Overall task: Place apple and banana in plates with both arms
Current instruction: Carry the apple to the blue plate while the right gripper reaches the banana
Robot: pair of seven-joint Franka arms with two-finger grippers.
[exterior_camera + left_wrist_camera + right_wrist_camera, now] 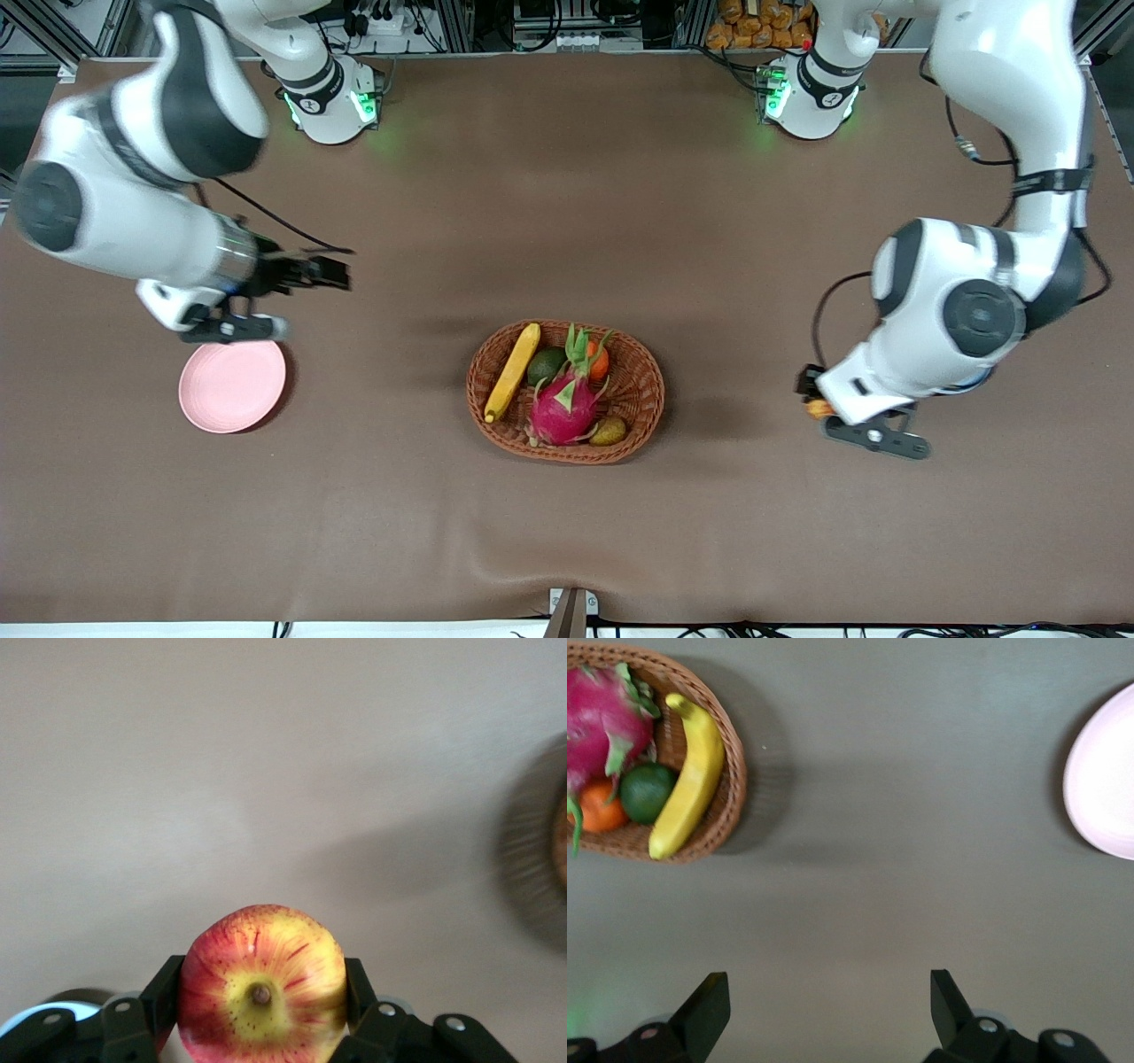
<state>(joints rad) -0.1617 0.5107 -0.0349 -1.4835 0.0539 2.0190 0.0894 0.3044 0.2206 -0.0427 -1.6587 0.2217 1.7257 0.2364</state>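
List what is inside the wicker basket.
In the wicker basket: the banana, a dragon fruit, a green fruit, an orange fruit, a small brownish fruit. Anything beneath them is covered.

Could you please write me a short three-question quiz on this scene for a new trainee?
1. True or false: the banana lies on the pink plate.
2. What does the left gripper hold? A) an orange B) the apple C) nothing
3. Fill in: the right gripper, over bare table, is ____.

Key: 1 false, it lies in the basket; 2 B; 3 open.
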